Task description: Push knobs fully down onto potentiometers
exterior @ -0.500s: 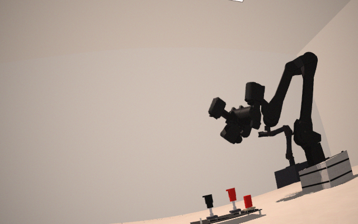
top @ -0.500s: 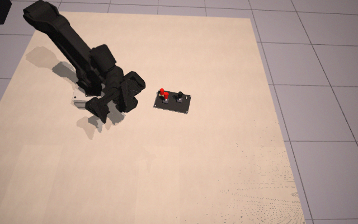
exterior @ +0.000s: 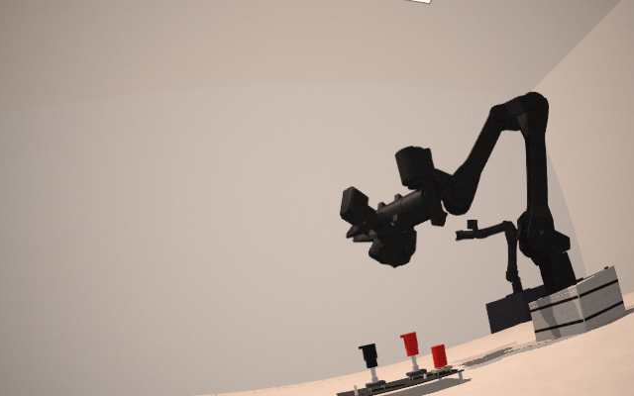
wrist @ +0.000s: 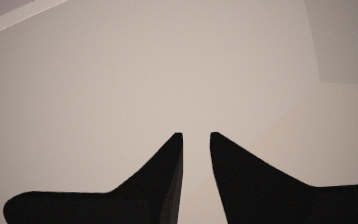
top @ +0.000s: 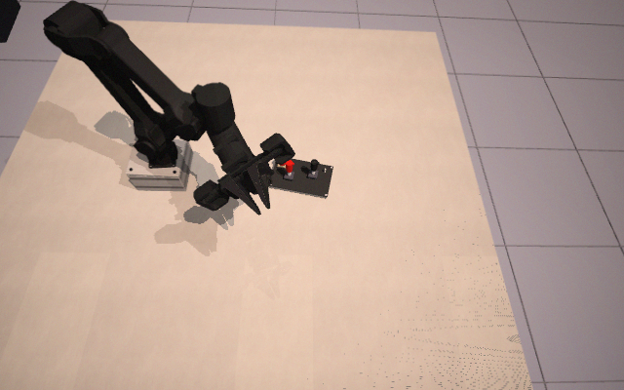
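Observation:
The dark circuit board (top: 303, 189) stands on short legs right of the arm's base. A red knob (top: 290, 167) (exterior: 411, 344) and a black knob (top: 314, 164) (exterior: 370, 355) sit high on their shafts; the exterior view shows a length of pale shaft between each knob and its potentiometer. My gripper (top: 264, 211) (exterior: 352, 239) (wrist: 196, 140) is nearly closed, with a narrow gap and nothing between its fingertips. It hangs high above the table, away from both knobs. The wrist view shows neither board nor knobs.
A shorter red cylinder (exterior: 439, 356) stands on the board beside the red knob, on the arm-base side; the gripper body hides most of it in the top view. The arm's pale base block (top: 157, 181) (exterior: 580, 304) stands on the table. A second arm (exterior: 511, 252) is in the background.

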Motion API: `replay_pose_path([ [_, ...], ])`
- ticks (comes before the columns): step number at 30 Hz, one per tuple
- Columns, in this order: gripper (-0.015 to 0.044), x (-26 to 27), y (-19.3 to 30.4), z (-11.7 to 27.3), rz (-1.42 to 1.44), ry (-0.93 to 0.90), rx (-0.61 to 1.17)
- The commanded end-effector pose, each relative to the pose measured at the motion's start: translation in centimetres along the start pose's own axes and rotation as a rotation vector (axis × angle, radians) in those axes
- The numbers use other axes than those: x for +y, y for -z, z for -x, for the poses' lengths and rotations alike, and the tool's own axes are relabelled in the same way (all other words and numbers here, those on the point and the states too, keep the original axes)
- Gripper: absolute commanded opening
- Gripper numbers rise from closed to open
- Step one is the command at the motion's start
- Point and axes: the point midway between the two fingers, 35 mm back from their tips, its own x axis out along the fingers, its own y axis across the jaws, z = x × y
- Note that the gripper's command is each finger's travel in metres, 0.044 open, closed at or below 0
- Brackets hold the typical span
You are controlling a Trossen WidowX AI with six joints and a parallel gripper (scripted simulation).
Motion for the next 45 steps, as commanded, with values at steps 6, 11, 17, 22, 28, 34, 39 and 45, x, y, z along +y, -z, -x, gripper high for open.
replay_pose_path([
  [6, 0.0, -3.6, -5.4, -0.5, 0.031, 0.06, -0.285],
  [11, 0.0, -5.3, -8.5, 0.2, 0.05, 0.076, -0.453],
  [17, 0.0, -6.8, -11.9, 1.8, 0.076, 0.075, -0.656],
  [22, 0.0, -7.7, -14.3, 3.6, 0.102, 0.055, -0.822],
  [28, 0.0, -8.2, -16.6, 6.4, 0.139, 0.007, -1.017],
  [34, 0.0, -8.4, -18.0, 9.5, 0.183, -0.067, -1.203],
  [39, 0.0, -8.3, -18.6, 12.4, 0.226, -0.15, -1.347],
  [45, 0.0, -8.0, -18.4, 15.9, 0.285, -0.275, -1.503],
])
